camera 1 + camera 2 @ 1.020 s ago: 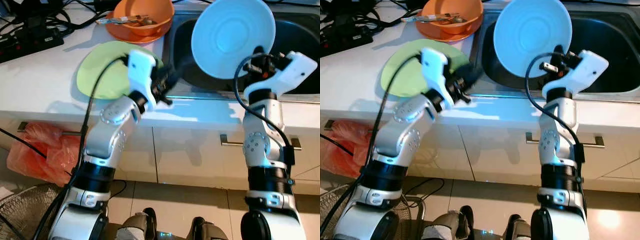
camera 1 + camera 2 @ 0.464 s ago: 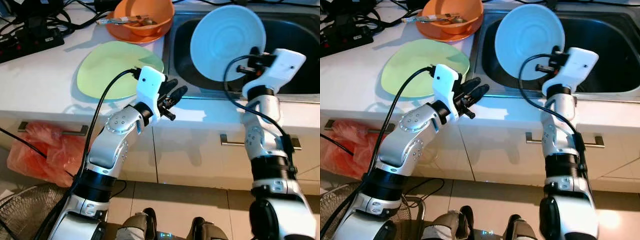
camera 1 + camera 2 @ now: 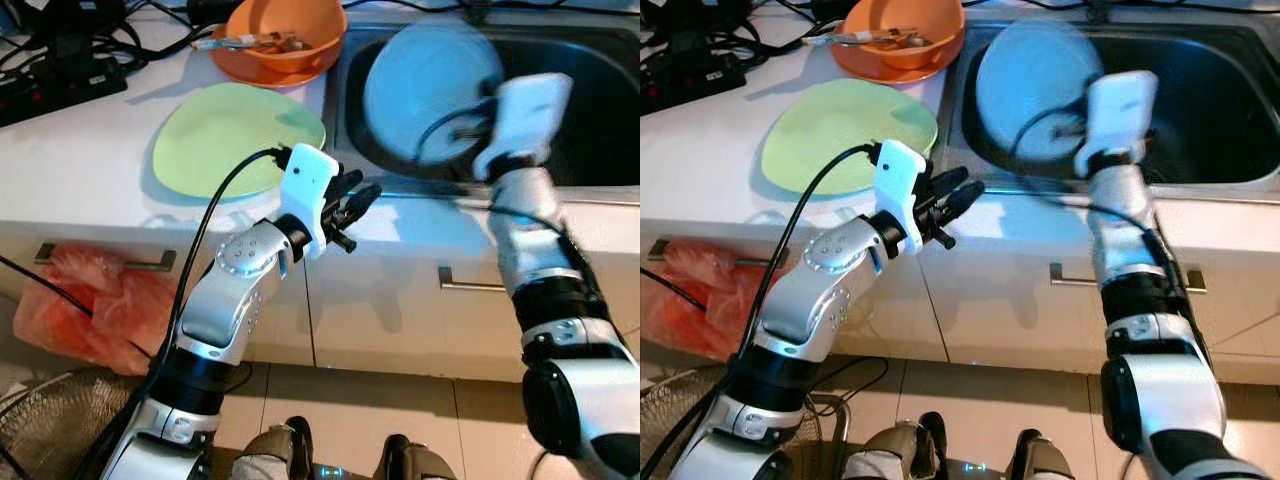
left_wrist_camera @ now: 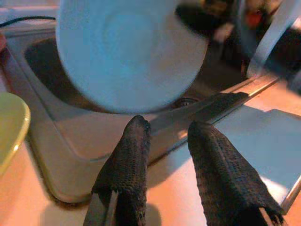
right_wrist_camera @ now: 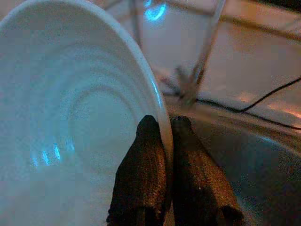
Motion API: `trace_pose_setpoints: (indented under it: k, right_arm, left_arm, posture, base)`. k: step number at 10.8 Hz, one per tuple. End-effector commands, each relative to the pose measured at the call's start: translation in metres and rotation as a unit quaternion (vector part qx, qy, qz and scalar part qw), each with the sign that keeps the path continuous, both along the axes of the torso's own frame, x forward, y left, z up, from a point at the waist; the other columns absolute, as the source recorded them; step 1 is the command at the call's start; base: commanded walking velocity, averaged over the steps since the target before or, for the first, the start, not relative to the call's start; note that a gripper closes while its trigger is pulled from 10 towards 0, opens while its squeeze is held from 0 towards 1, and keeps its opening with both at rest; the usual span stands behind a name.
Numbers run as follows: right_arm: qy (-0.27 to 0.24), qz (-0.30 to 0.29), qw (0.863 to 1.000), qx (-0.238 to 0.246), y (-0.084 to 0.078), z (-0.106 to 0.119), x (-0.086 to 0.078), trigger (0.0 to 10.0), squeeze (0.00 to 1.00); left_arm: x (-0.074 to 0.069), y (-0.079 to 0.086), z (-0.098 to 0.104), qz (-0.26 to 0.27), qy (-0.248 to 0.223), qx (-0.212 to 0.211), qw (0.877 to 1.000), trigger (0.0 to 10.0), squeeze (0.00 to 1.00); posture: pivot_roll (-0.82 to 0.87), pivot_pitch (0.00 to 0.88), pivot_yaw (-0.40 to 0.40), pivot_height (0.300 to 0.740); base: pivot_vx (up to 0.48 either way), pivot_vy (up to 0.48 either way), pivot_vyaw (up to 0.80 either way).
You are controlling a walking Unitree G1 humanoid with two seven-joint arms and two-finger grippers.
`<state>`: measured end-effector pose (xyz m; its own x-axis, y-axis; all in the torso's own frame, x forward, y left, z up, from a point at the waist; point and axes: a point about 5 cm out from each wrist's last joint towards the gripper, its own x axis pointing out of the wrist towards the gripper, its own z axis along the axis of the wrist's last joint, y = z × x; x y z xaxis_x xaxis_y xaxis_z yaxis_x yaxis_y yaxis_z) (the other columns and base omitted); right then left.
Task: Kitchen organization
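A white countertop (image 3: 80,150) is seen above white cabinet doors (image 3: 400,310) fitted with metal bar handles (image 3: 470,285). Glossy beige floor tiles (image 3: 370,400) are lit from above, and an orange plastic bag (image 3: 85,305) is hung at the cabinet front.

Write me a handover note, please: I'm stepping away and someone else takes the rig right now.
Right gripper: shut on the rim of the blue plate, held tilted on edge above the sink; the image is blurred here.
Left gripper: open, holding nothing, over the counter's front edge beside the sink.
Green plate lies flat on the counter; orange bowl, with utensils in it, sits behind it.
Done: blue plate gripped and lifted.
Left: set the blue plate down where it belongs; the green plate and orange bowl have not been put away.
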<state>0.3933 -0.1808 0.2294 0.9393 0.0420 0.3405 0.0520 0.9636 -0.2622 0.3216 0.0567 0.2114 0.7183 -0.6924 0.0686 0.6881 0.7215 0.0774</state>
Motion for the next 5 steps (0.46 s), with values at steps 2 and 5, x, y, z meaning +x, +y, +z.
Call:
trace_pose_setpoints:
  k: [2, 5]
  right_arm:
    - [-0.008, 0.017, 0.998, -0.063, 0.009, 0.001, 0.002, 10.0, 0.0]
    - [0.003, 0.02, 0.992, -0.123, 0.013, -0.009, 0.004, 10.0, 0.0]
  left_arm:
    - [-0.004, -0.002, 0.0, -0.01, 0.0, 0.012, 1.0, 10.0, 0.0]
    - [-0.005, -0.003, 0.0, -0.013, -0.001, 0.015, 1.0, 10.0, 0.0]
  posture:
    - [0.11, 0.176, 0.078, 0.74]
    - [0.11, 0.171, 0.077, 0.74]
  base:
    - [0.0, 0.0, 0.0]
    - [0.0, 0.0, 0.0]
